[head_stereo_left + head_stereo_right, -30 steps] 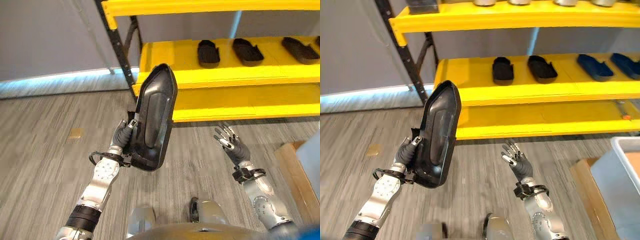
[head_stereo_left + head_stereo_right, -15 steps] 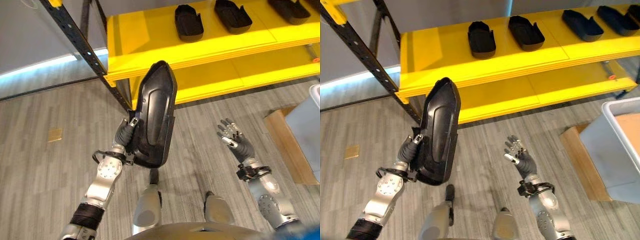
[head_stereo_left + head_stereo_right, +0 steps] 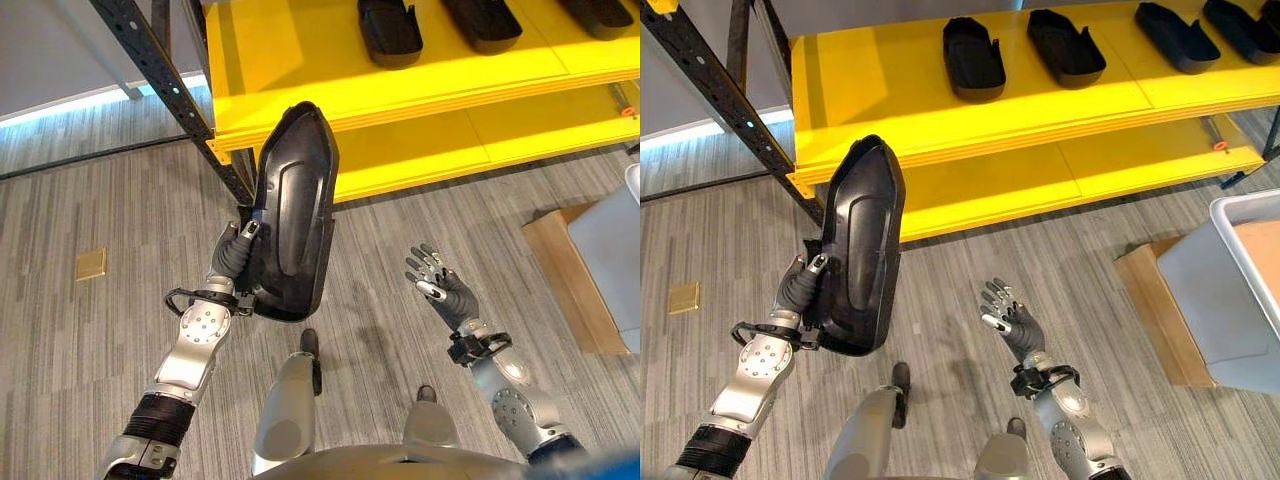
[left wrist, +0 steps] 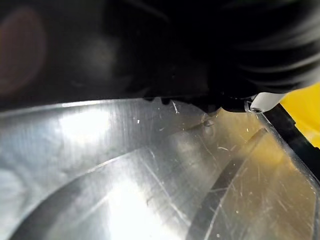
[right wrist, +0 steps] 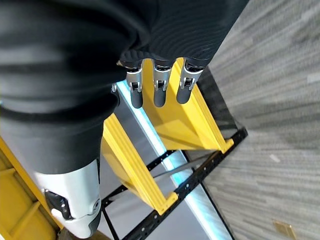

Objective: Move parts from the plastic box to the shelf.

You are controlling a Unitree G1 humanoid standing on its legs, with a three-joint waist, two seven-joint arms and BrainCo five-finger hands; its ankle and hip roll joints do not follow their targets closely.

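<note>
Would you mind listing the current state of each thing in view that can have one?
Large black part: held upright off the floor, pointed end up, in front of the shelf.
Left hand: shut on the large black part's left edge.
Right hand: open, fingers spread, holding nothing.
Yellow shelf: carries black parts lying in a row; its left end is bare.
Grey plastic box: standing on the floor to the robot's right.
</note>
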